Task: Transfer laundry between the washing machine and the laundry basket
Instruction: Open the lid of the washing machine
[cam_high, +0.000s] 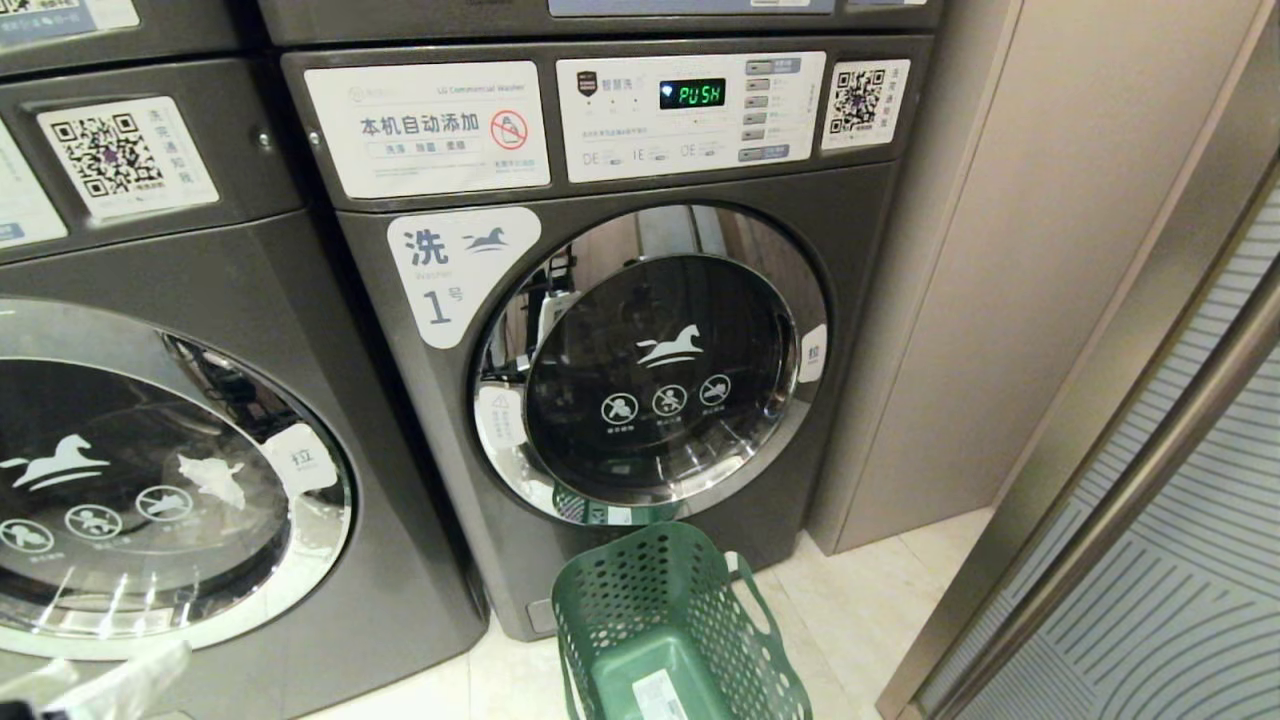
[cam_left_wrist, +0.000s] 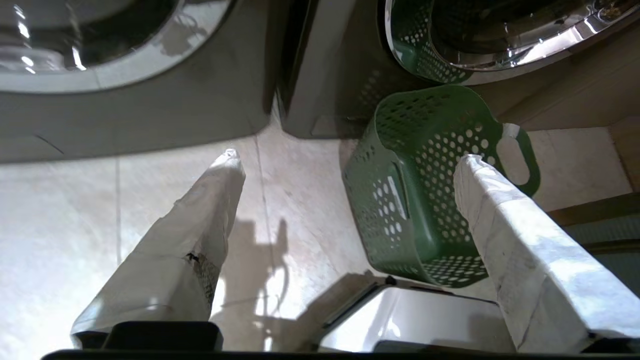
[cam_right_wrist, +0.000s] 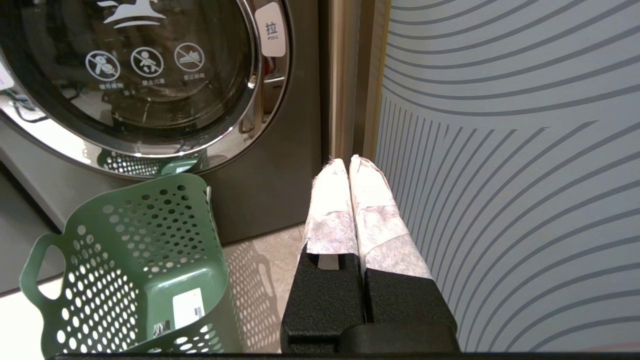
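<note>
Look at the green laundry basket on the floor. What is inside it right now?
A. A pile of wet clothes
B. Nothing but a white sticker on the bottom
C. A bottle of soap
B. The green laundry basket sits in front of the washing machine whose door is shut, and only a white sticker shows on its bare bottom.

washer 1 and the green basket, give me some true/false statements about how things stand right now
1. The door of washer 1 is shut. True.
2. The green laundry basket holds a heap of clothes. False: only a label lies on its bottom.
3. The left gripper is open, holding nothing. True.
4. The right gripper is open wide. False: it is shut, fingers pressed together.
5. The display reads PUSH. True.
</note>
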